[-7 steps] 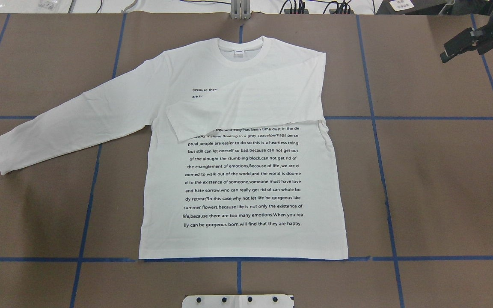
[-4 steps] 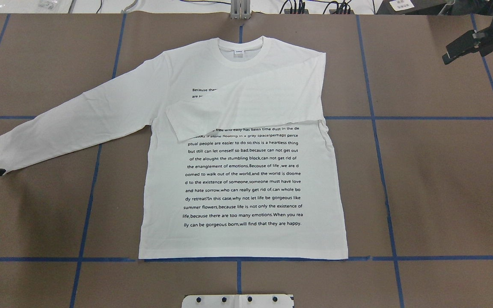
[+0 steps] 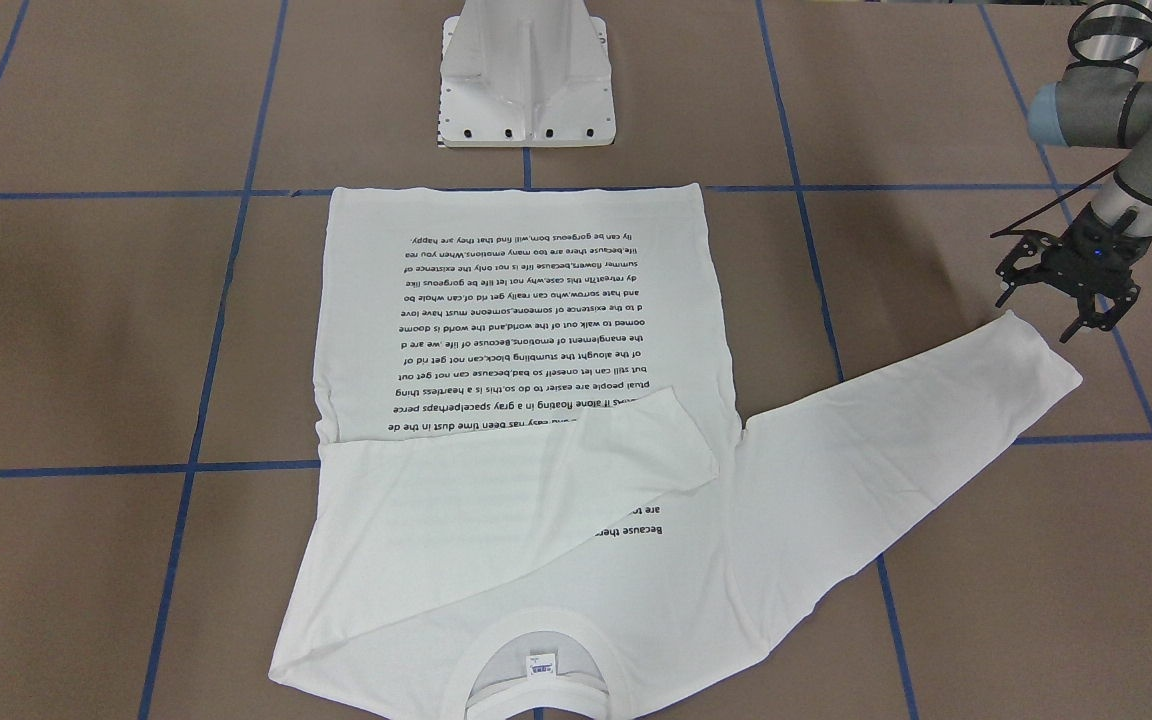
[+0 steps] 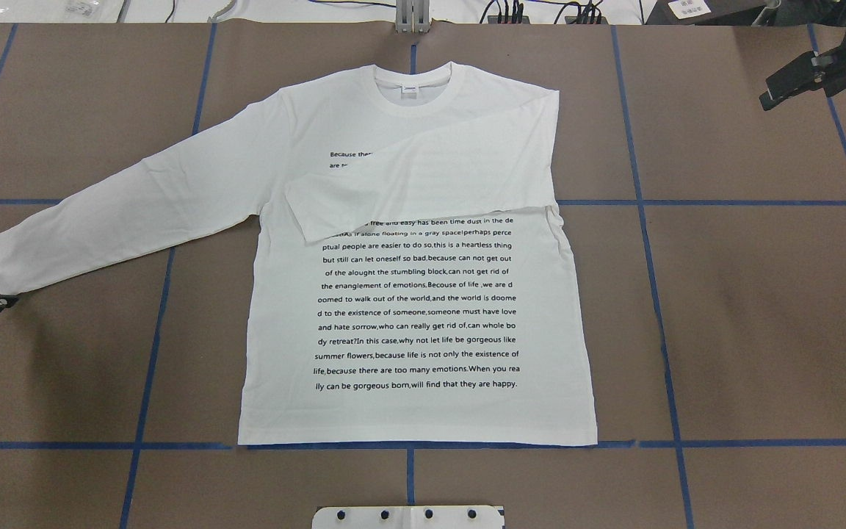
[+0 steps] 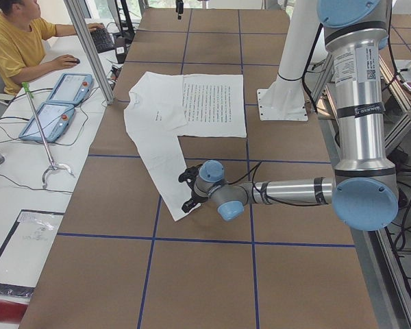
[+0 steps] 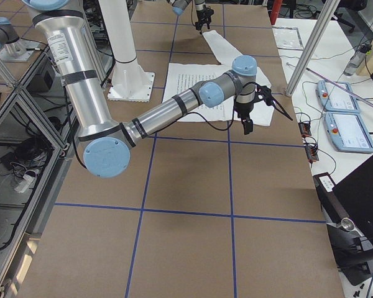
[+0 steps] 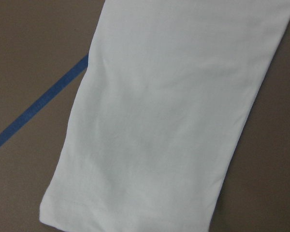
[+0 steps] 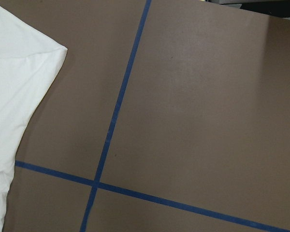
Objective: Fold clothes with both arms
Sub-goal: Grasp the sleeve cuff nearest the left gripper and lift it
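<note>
The white long-sleeved T-shirt (image 4: 416, 308) lies flat, text face up, collar (image 4: 412, 92) at the far side. One sleeve (image 4: 423, 187) is folded across the chest. The other sleeve (image 4: 122, 213) stretches out to the left, and its cuff (image 3: 1041, 360) ends just below my left gripper (image 3: 1046, 312). That gripper is open, fingers spread over the cuff's edge, holding nothing. The left wrist view shows the sleeve's end, the table and a blue tape line. My right gripper (image 4: 797, 77) hovers open and empty at the far right, away from the shirt. A shirt corner (image 8: 14, 72) shows in the right wrist view.
The white pedestal base (image 3: 526, 80) stands at the near middle edge. Blue tape lines (image 4: 643, 202) cross the brown table. A person (image 5: 17, 38) sits at a side desk with two teach pendants (image 5: 55, 110) and an aluminium post (image 5: 89, 48).
My left gripper has come further in from the left edge, up to the sleeve cuff. The right gripper has stayed in place at the far right. The shirt has not moved.
</note>
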Action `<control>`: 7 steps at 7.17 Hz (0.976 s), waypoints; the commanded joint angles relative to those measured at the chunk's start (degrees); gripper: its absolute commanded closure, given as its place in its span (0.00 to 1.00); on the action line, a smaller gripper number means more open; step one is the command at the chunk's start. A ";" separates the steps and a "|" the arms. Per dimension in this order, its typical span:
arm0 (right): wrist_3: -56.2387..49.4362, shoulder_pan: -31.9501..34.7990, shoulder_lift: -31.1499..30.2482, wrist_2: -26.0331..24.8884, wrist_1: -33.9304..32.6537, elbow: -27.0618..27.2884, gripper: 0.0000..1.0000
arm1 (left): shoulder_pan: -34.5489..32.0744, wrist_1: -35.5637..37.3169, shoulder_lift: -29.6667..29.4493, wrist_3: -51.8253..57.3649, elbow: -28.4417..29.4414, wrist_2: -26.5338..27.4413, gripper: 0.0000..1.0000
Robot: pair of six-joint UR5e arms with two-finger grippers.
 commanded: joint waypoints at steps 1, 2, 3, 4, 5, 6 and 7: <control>-0.02 0.00 -0.18 -0.11 0.00 0.05 0.00 | 1.08 -0.10 0.02 -0.09 0.04 0.17 0.15; 0.07 0.00 -0.18 -0.20 0.00 0.05 0.00 | 1.18 -0.01 0.02 -0.09 0.04 0.17 0.32; -0.02 0.00 -0.18 -0.11 0.00 0.05 0.00 | 1.18 -0.01 0.02 -0.09 0.12 0.17 0.48; -0.02 0.00 -0.18 -0.11 0.00 0.05 0.00 | 1.18 -0.10 -0.07 -0.09 0.12 0.17 0.66; -0.02 0.00 -0.18 0.06 0.00 0.05 0.00 | 1.18 -0.10 -0.16 -0.01 0.12 0.17 0.99; -0.02 0.00 -0.18 0.24 0.00 0.05 0.00 | 1.18 -0.36 -0.16 0.08 -0.31 0.08 1.00; -0.02 0.09 -0.18 0.50 0.00 0.05 0.00 | 1.00 -0.27 -0.16 0.08 -2.14 -0.44 1.00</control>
